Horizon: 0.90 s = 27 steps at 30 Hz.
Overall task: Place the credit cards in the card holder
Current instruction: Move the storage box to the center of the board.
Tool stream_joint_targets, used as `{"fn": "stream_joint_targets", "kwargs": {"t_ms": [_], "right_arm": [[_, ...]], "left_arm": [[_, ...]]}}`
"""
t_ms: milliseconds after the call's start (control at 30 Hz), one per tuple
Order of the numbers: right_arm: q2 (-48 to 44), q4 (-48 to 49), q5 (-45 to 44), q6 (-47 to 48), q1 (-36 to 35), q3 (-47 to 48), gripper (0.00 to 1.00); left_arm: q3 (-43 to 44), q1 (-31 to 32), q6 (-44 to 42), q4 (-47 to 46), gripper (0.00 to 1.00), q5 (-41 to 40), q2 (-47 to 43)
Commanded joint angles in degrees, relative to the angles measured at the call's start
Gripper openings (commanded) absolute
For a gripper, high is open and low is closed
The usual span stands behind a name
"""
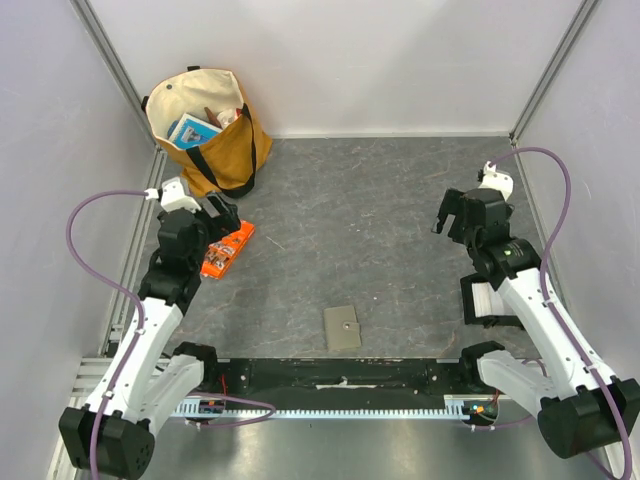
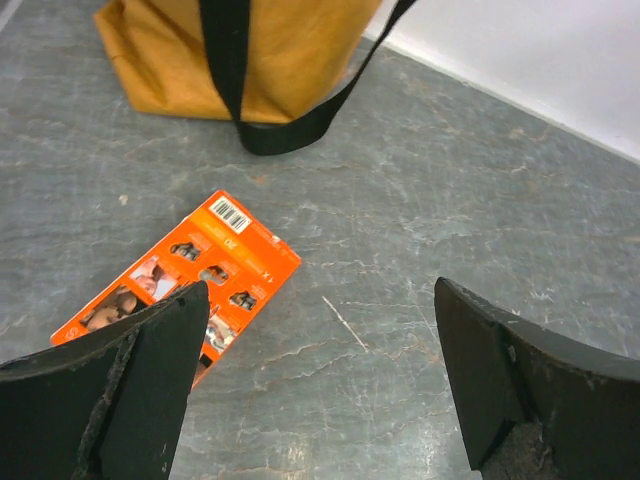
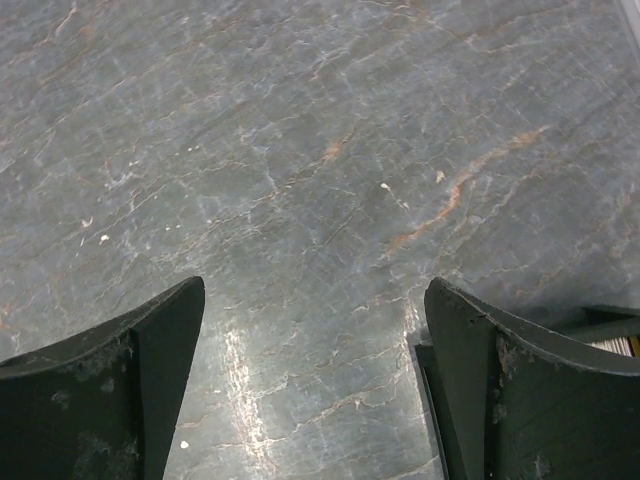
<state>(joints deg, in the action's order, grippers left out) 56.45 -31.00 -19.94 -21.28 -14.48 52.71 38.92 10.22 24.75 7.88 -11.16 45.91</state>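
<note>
Grey, marble-veined tabletop carries the small, flat, olive-grey folding card holder, which lies apparently folded shut near the front edge, between the two arms. Pale plastic credit cards sit in a black open plastic tray, partly hidden by the right arm. The left gripper and right gripper both hang spread and empty. The right gripper would likely do best to come squarely over the tray and pinch a card's edge, not the tray wall.
</note>
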Motion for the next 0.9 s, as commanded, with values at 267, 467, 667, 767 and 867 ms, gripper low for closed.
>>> {"fn": "stream_joint_targets", "kwargs": {"t_ms": [267,467,667,767,867], "right_arm": [[2.3,-12.0,-13.9,-14.3,1.5,3.1,0.98],[1.5,-19.0,-16.5,-19.8,7.6,4.3,0.98],[0.1,-21.1,-14.4,-19.3,16.0,3.9,0.98],[-0.2,-20.9,-12.0,-18.5,20.7,3.2,0.98],[2.1,-18.6,-8.5,-17.0,22.6,1.9,0.98]], "left_arm": [[4.8,-0.1,4.1,5.0,0.99,14.4,1.6],[7.2,0.8,2.4,7.5,0.93,24.0,6.2],[8.3,12.8,-1.5,9.8,0.94,12.2,10.2],[8.0,17.2,-1.7,9.6,0.94,7.8,11.2],[7.1,18.2,-1.5,8.7,0.94,8.7,12.1]]}}
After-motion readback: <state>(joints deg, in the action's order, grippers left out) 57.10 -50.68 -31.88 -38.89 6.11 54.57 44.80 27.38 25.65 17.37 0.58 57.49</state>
